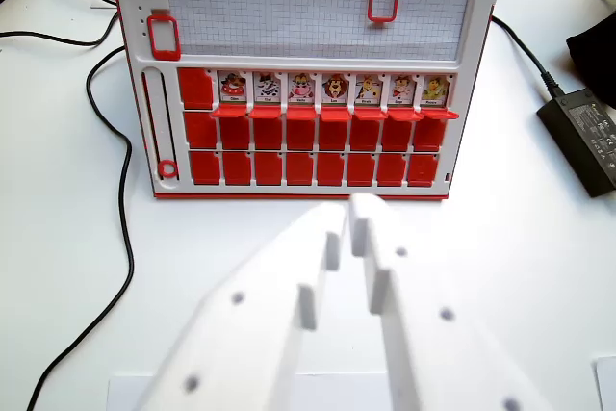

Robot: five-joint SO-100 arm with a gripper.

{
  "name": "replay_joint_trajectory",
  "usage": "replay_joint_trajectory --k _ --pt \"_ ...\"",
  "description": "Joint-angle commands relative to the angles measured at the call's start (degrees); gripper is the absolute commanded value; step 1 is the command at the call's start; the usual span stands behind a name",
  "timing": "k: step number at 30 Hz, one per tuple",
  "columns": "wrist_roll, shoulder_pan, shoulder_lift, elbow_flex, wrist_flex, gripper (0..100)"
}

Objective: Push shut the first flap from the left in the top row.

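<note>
Board: red and white, at 12 o'clock on the white table, its near edge facing the camera.
Top row: first flap at the far left lies shut, plain red; the seven to its right stand open, showing animal cards.
Lower rows: all flaps shut.
Gripper: white, at 6 o'clock, tips near the board's front edge, apart from it; jaws pressed almost together, holding nothing.
Adapter: black, at 3 o'clock.
Cable: black, at 9 o'clock.

A bright white tabletop carries black cables and a black power adapter.
</note>
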Motion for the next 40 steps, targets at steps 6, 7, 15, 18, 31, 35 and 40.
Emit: replay_joint_trajectory --k 6,7,15,18,31,35,40 --pt "-0.79 0.09 12.22 9.93 -6.94 0" --pt "-0.79 0.09 12.92 10.99 -7.47 0" --pt "-0.26 0.53 13.36 12.04 -8.61 0" --pt "-0.09 0.53 13.27 12.48 -8.96 0" --pt "1.49 0.53 12.22 13.27 -8.70 0" --pt "1.58 0.44 12.39 13.97 -8.96 0" --pt "1.67 1.23 12.48 15.73 -10.02 0"
